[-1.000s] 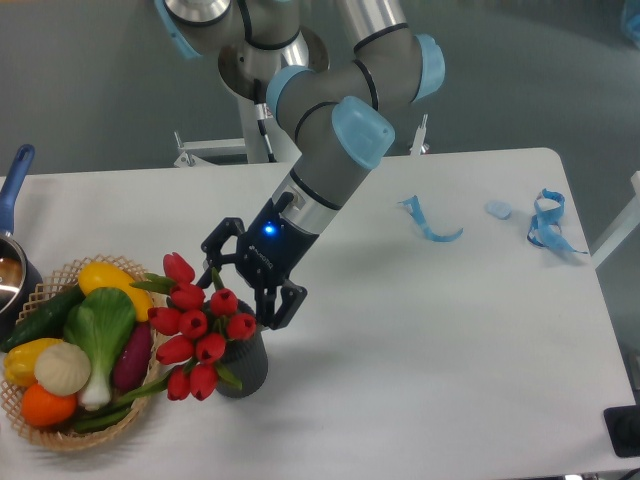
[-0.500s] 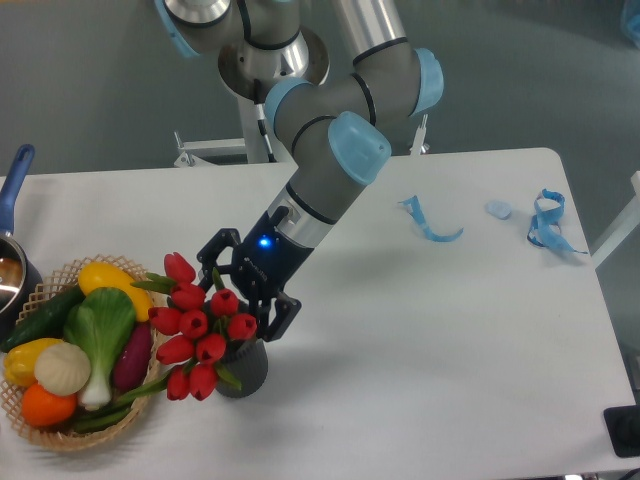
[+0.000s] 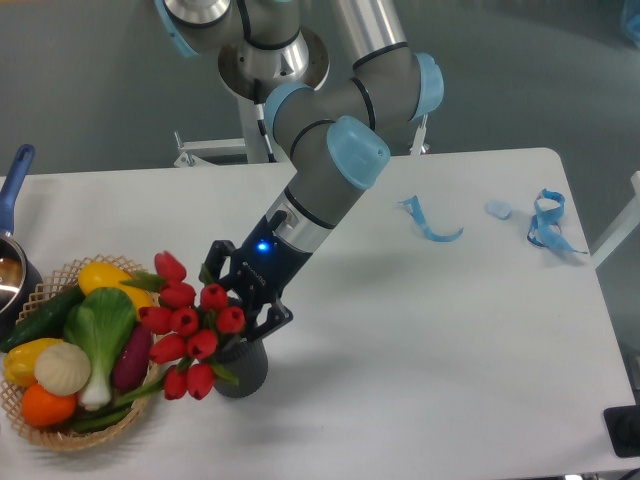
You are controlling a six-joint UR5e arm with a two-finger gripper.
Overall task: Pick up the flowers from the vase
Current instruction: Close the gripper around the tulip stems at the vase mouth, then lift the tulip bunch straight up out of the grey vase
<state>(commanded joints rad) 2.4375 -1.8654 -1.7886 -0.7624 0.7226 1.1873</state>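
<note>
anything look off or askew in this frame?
Yes: the flowers lean hard out of the vase, their heads hanging over the rim of the vegetable basket rather than standing upright. The claw is at the bunch. Loose blue strips lie on the table's far right.

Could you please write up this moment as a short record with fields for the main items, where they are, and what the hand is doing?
flowers: red tulip bunch, stems in the vase, buds leaning toward the basket
vase: dark grey, ribbed, upright near the table's front edge
hand: right behind the flowers above the vase, fingers closing in on the bunch; firm grip cannot be told
basket: woven, with vegetables, left of the vase
pot: blue handle, far left edge
blue scraps: on the table's right side
</note>
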